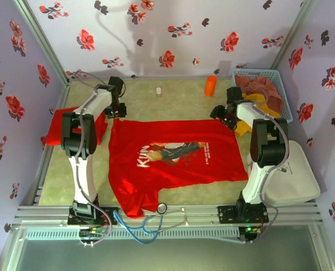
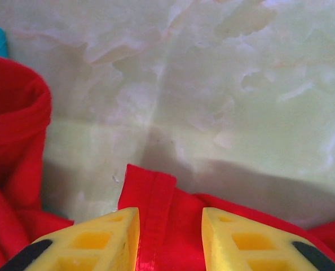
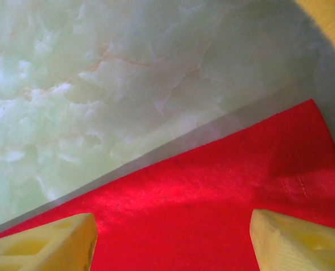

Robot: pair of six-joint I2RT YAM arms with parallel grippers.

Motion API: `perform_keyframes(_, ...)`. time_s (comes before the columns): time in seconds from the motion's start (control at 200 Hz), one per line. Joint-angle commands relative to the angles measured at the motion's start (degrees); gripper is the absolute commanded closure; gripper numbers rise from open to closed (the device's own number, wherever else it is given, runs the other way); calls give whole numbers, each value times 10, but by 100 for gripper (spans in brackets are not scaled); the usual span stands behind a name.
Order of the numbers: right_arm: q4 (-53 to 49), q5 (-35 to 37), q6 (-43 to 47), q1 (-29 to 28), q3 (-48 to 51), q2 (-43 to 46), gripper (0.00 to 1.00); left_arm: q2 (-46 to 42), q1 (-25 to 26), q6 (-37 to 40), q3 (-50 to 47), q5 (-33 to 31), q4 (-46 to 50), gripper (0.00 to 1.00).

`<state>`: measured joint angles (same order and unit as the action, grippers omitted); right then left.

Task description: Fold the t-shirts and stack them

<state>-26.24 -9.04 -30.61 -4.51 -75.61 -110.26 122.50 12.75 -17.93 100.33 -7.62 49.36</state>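
A bright red t-shirt (image 1: 173, 158) with a picture and white lettering lies spread flat in the middle of the table. A second red t-shirt (image 1: 63, 124) lies folded at the left. My left gripper (image 1: 117, 110) is at the spread shirt's far left corner. In the left wrist view its yellow fingers (image 2: 108, 237) stand a little apart, open, with the red hemmed corner (image 2: 156, 197) between them. My right gripper (image 1: 219, 114) is at the far right corner. Its jaws are wide open (image 3: 173, 223) over the shirt's straight red edge (image 3: 224, 169).
An orange cup (image 1: 211, 86) and a small white bottle (image 1: 158, 91) stand at the back. A blue basket (image 1: 256, 72) of clothes sits back right, a yellow cloth (image 1: 243, 125) beside the right arm. A white plastic lid lies right. Blue stethoscope (image 1: 145, 223) at the front rail.
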Motion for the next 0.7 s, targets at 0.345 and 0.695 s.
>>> perform_keyframes(0.345,-19,17,-6,8,-40,-45,29,67,4,35,70,-55,68,75)
perform_keyframes(0.695,-16,16,-11,10,-42,-58,29,73,3,49,84,-72,84,86)
